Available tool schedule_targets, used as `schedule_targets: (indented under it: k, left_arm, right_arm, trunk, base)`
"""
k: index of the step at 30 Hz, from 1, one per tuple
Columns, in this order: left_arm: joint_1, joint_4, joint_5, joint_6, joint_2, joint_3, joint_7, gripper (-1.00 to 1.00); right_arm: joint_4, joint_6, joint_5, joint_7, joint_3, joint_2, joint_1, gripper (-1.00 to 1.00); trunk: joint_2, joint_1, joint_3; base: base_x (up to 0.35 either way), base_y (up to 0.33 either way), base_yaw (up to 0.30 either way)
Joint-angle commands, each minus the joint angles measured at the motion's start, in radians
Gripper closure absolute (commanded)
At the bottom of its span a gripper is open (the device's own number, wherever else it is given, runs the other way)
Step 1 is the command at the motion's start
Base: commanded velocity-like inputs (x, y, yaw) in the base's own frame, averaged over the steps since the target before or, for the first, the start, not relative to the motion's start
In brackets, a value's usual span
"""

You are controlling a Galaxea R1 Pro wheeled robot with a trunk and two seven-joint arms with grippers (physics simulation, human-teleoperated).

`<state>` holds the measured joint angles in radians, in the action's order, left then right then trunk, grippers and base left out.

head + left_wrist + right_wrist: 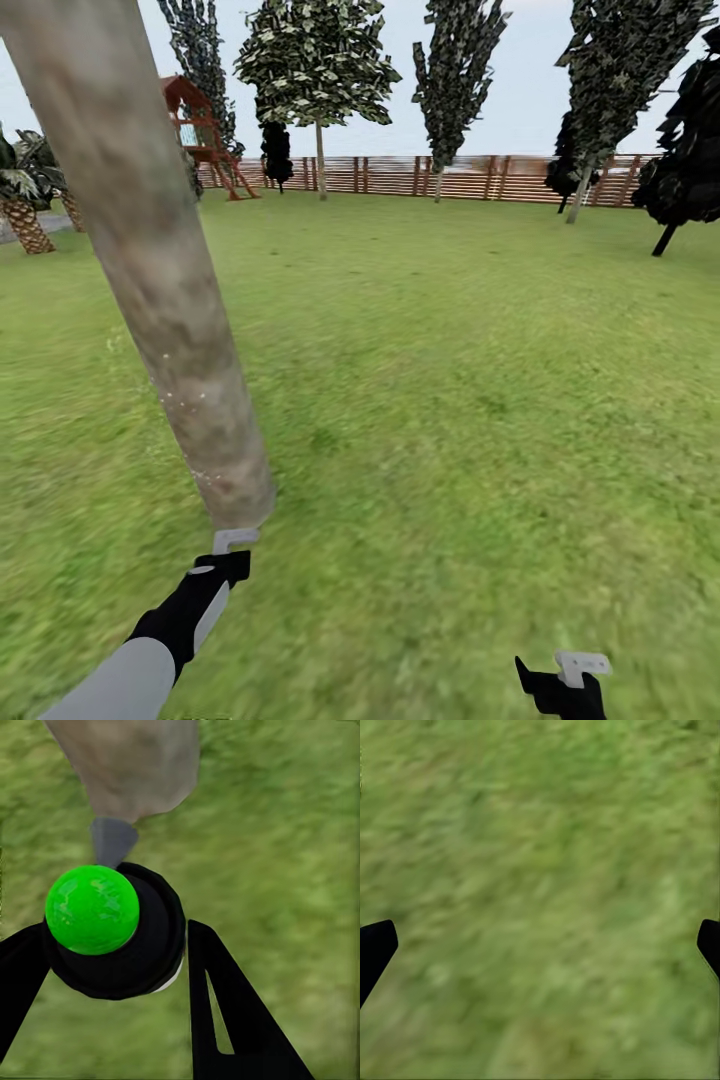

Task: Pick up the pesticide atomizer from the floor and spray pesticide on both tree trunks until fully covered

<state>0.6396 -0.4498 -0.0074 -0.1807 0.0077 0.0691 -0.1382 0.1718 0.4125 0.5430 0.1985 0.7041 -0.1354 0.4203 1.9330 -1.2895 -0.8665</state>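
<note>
Spraying is being done at the base of the near trunk [170, 300]. The atomizer [112, 934], green-capped, is being held between the left gripper's [222, 568] closed jaws, its nozzle aimed at the trunk's foot. A few white specks [175, 400] are being shown on the bark, so coverage is judged barely begun; the second tree is judged untouched. The right gripper [565, 690] is being held over grass [480, 400], jaws wide open and empty.

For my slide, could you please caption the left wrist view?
Left gripper holding the atomizer, aimed at the tree trunk.
</note>
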Motion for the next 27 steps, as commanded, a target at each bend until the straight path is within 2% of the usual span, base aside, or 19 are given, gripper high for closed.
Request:
schedule_targets:
  k: [1,7,10,18,27]
  left_arm:
    - [0.000,0.000,0.000,0.000,0.000,0.000,0.000,1.00]
    - [0.000,-0.001,0.001,0.000,0.000,0.001,0.000,1.00]
    - [0.000,-0.001,0.022,0.000,0.003,0.003,0.000,1.00]
    - [0.000,-0.001,0.027,0.001,0.002,0.003,0.000,1.00]
    - [0.011,-0.020,0.024,-0.011,0.001,0.000,-0.004,1.00]
  right_arm:
    - [0.000,0.000,0.000,0.000,0.000,0.000,0.000,-1.00]
    - [0.000,0.000,0.000,0.001,0.000,0.000,0.000,-1.00]
    - [0.000,0.000,0.000,0.000,0.000,-0.001,0.000,-1.00]
    - [0.000,-0.001,0.001,0.001,0.000,0.000,0.000,-1.00]
    - [0.000,-0.001,0.001,-0.001,0.000,0.000,0.000,-1.00]
  trunk:
    - [0.000,0.000,0.000]
    - [0.000,0.000,0.000]
    - [0.000,0.000,0.000]
    - [0.000,0.000,0.000]
    - [0.000,0.000,0.000]
  base:
    - [0.044,-0.266,0.271]
    - [0.008,-0.271,0.276]
    - [0.068,-0.272,0.277]
    - [0.193,-0.223,0.277]
    - [0.043,-0.032,0.277]
